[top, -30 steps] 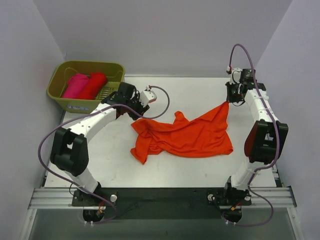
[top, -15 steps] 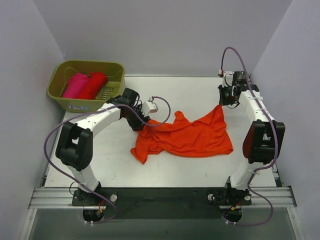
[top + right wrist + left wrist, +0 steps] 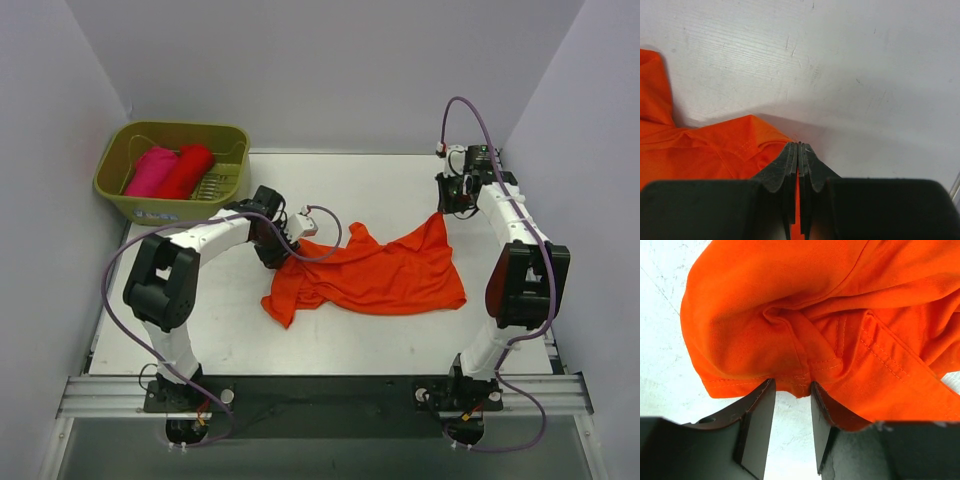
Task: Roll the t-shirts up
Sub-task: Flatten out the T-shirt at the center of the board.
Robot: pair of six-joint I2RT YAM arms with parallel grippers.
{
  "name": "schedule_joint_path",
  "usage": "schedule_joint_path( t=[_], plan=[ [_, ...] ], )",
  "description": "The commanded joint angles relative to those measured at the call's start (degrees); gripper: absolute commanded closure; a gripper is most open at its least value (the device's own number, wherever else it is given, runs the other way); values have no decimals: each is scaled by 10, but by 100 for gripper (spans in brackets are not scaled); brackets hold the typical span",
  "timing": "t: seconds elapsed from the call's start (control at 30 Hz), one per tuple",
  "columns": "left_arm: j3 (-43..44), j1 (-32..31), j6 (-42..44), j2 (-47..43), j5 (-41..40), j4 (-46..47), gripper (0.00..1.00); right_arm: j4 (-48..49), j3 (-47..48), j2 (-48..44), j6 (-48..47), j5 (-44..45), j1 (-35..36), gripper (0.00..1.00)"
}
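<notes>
The bright orange t-shirt (image 3: 380, 275) lies crumpled on the white table. My left gripper (image 3: 283, 252) is open at its upper left edge. In the left wrist view a bunched hem of the shirt (image 3: 790, 300) sits just at the tips of the gripper (image 3: 793, 387), with bare table showing between the jaws. My right gripper (image 3: 447, 208) is shut on the shirt's far right corner and holds it lifted. In the right wrist view orange cloth (image 3: 700, 150) shows between the closed fingers of the gripper (image 3: 799, 145). The red t-shirt (image 3: 188, 170) and the magenta-pink t-shirt (image 3: 150, 170) lie rolled in the basket.
The olive-green plastic basket (image 3: 170, 128) stands at the far left corner of the table. Grey walls close in the back and both sides. Purple cables loop from both wrists.
My left gripper has moved nearer and down to the shirt's upper left edge. My right gripper has shifted a little left, carrying the shirt corner with it.
</notes>
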Motion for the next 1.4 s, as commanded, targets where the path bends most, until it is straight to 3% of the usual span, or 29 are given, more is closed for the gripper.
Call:
schedule_joint_path(
  t=[0.0,0.17,0.33,0.57,0.8,1.0,1.37],
  plan=[
    [10,-3,8,4,-8,16,58,3,-7,-34,-1,0,-6,100],
    [13,-3,11,8,-2,12,84,4,-7,-31,0,-1,-6,100],
    [14,-2,18,5,6,0,100,4,-2,-25,1,0,-6,100],
    [64,30,21,-33,20,-31,100,4,12,-30,6,7,-12,100],
    [181,72,35,-96,6,-45,100,-21,111,-47,3,23,-24,100],
    [275,99,16,-128,-19,-3,100,-33,216,-85,-14,45,-29,100],
    [313,106,-32,-238,-63,105,100,-36,305,-218,-40,83,-28,100]
  ],
)
